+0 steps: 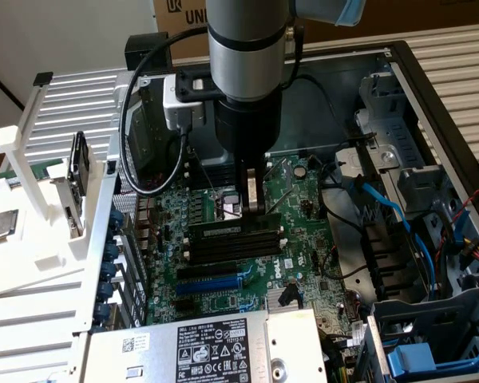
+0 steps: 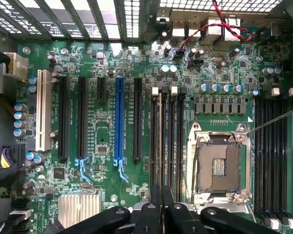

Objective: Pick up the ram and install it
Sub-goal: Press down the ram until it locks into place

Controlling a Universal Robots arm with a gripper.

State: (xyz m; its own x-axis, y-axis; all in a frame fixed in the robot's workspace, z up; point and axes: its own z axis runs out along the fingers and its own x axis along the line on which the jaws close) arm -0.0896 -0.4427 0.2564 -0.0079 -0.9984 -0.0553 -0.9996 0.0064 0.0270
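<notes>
The gripper pinches the ram edge-on, right over the black slots beside the socket; whether it is seated is unclear.

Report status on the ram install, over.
Gripper shut on the ram. Ram lined up along the memory slots, seating unclear. Nothing seen in the way.

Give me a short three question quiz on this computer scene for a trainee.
1. True or false: the processor socket is empty.
2. What colour is the one brightly coloured long expansion slot?
3. The ram held in the gripper sits over: A) the silver heatsink, B) the black memory slots, C) the rear ports.
Key: 1 true; 2 blue; 3 B.
</notes>
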